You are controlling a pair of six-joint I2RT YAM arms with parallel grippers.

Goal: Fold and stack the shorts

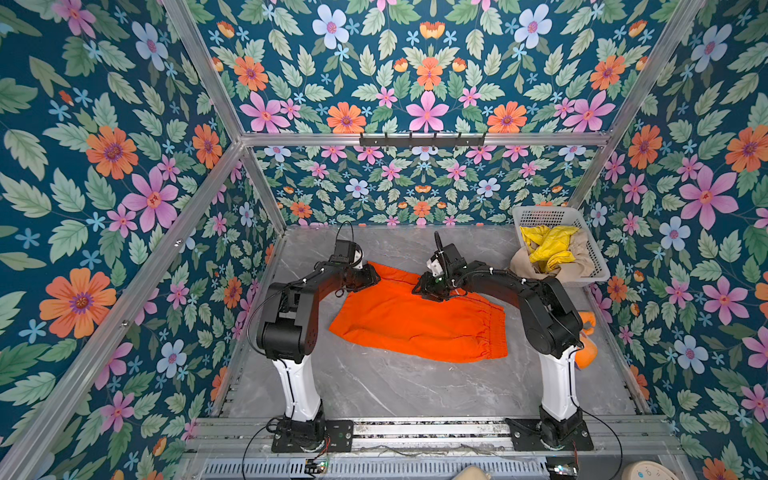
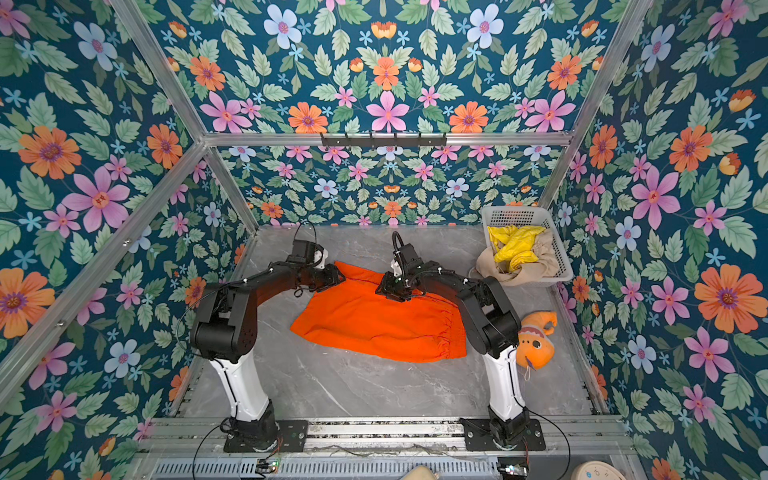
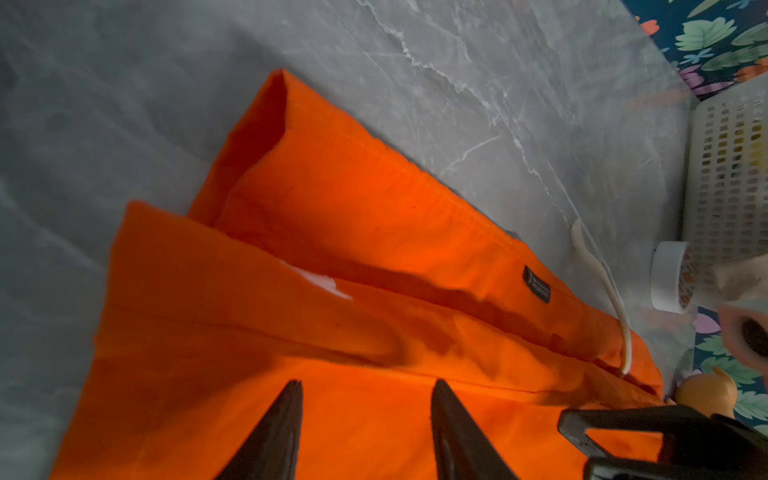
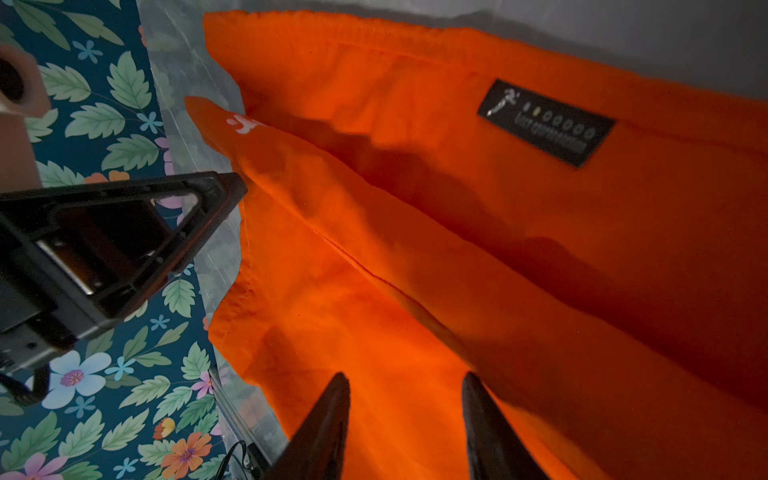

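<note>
Floral wallpaper [image 1: 124, 166], dark teal, covers all walls of the booth inside an aluminium frame [image 1: 216, 87]; black hook rail [image 1: 422, 140] on the back crossbar. Grey marble-pattern surface [image 1: 395, 386], veined white. Orange shorts [image 1: 415, 324] lie spread mid-surface in both top views, gathered waistband toward the right arm. White perforated basket [image 1: 540, 214] sits at the far right corner, beige shorts [image 1: 528, 264] spilling over its rim, yellow shorts [image 1: 548, 245] bunched on top. Plush fish [image 2: 536, 340] lies behind the right arm, by the wall. Left gripper [image 3: 367, 382] and right gripper [image 4: 405, 374] are both at the shorts' far edge, jaws spread, orange fabric showing between them. Black label [image 4: 544, 122] near the waistband.
</note>
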